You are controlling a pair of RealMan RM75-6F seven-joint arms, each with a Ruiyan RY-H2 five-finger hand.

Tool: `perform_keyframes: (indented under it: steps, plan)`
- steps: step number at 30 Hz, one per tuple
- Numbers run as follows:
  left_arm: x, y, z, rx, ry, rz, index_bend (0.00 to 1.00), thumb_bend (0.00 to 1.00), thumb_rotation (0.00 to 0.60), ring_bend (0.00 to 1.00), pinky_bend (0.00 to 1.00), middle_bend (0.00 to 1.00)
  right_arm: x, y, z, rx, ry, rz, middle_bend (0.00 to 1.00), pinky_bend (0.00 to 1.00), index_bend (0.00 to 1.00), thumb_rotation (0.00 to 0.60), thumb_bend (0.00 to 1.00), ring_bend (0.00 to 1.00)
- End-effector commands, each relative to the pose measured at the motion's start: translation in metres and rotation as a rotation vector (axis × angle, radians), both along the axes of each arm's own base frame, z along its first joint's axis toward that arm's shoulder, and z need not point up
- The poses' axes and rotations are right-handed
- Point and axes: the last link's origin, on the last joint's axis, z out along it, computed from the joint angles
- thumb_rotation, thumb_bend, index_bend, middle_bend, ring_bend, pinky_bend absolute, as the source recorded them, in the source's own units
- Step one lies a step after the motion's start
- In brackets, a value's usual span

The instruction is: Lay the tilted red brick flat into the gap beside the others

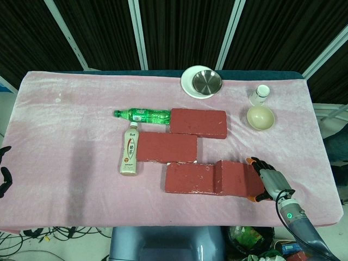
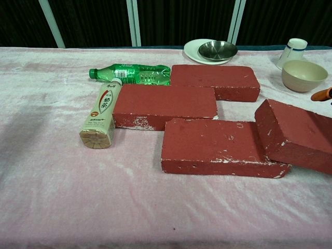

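Note:
The tilted red brick [image 1: 236,178] [image 2: 298,136] leans with its left end up on the right end of the front flat brick [image 1: 190,178] [image 2: 210,147]. Two more flat red bricks lie stepped behind, a middle brick [image 1: 166,147] [image 2: 163,104] and a back brick [image 1: 198,123] [image 2: 215,80]. My right hand [image 1: 270,182] rests against the tilted brick's right end with its fingers spread over that end. The chest view shows only one orange fingertip [image 2: 321,95] of it. My left hand [image 1: 3,174] is at the far left table edge, holding nothing.
A green bottle [image 1: 142,115] and a beige drink bottle [image 1: 129,156] lie left of the bricks. A steel bowl on a white plate [image 1: 201,81], a small cup [image 1: 261,93] and a beige bowl [image 1: 260,117] stand at the back right. Pink cloth [image 1: 70,136] covers the table.

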Motion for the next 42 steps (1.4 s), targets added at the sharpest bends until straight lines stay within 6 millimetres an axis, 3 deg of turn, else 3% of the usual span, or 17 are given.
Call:
perform_keyframes:
  steps: [1,32,42]
  plan:
    - [0.0,0.0,0.0,0.001,0.0,0.0,0.21,0.74,0.6,0.0,0.0,0.05,-0.001,-0.001,-0.001,0.0,-0.003,0.001,0.0,0.09,0.0,0.6,0.0,0.0]
    - [-0.001,0.0,0.001,0.004,0.0,0.002,0.21,0.74,0.6,0.0,0.0,0.05,-0.003,-0.006,-0.009,0.042,-0.021,-0.004,0.0,0.09,0.0,0.6,0.0,0.0]
    - [-0.001,0.0,0.001,0.004,0.0,0.002,0.21,0.74,0.6,0.0,0.0,0.05,-0.002,-0.009,-0.011,0.05,-0.041,-0.011,0.15,0.09,0.0,0.6,0.0,0.1]
